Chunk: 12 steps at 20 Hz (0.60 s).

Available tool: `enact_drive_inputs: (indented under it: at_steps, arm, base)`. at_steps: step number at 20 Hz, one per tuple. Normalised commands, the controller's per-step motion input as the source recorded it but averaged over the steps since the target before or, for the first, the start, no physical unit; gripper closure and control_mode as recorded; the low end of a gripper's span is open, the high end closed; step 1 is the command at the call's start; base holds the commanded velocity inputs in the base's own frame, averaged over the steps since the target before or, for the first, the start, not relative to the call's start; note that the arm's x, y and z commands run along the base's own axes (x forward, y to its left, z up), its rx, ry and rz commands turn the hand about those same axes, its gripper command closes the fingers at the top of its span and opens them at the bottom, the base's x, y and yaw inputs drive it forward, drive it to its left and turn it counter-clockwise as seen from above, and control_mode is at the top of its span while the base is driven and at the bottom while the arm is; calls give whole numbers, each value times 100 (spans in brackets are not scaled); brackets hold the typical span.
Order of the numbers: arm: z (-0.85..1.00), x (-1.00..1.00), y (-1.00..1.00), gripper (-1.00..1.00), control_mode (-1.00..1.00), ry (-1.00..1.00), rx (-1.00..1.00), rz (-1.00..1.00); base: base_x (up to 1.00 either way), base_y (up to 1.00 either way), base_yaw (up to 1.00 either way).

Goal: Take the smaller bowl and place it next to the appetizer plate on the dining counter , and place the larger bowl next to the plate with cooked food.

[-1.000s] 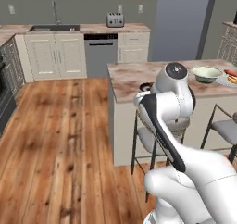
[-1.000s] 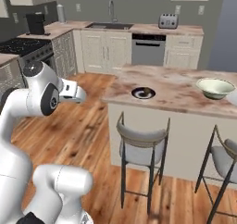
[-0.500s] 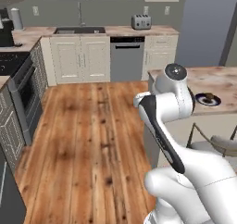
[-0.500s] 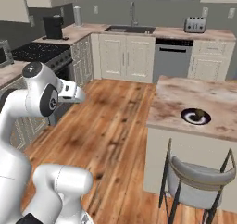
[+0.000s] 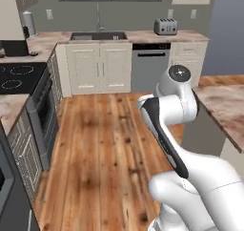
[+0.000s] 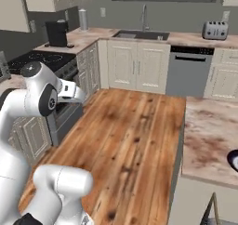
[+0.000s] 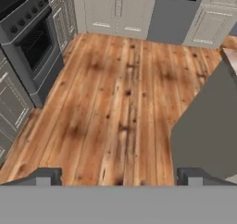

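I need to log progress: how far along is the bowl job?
One bowl looks done. The gripper is open and empty over the wooden floor. The dining counter shows just the dark edge of the appetizer plate, with no bowl beside it. The smaller bowl has yet to be fetched and placed.

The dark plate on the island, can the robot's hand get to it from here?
Probably not yet. The appetizer plate peeks in at the far right edge of the dining counter, while the hand is open and points at the wooden floor, away from it.
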Motion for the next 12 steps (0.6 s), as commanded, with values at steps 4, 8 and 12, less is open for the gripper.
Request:
enact_drive_inputs:
  at_steps: [4, 8, 12]
  arm:
    - [0, 0, 0, -100, 100, 0, 0, 0]
    - [0, 0, 0, -100, 100, 0, 0, 0]
    - [0, 0, 0, -100, 100, 0, 0, 0]
  base:
    - [100, 28, 8]
    - [100, 22, 14]
    - [100, 39, 17]
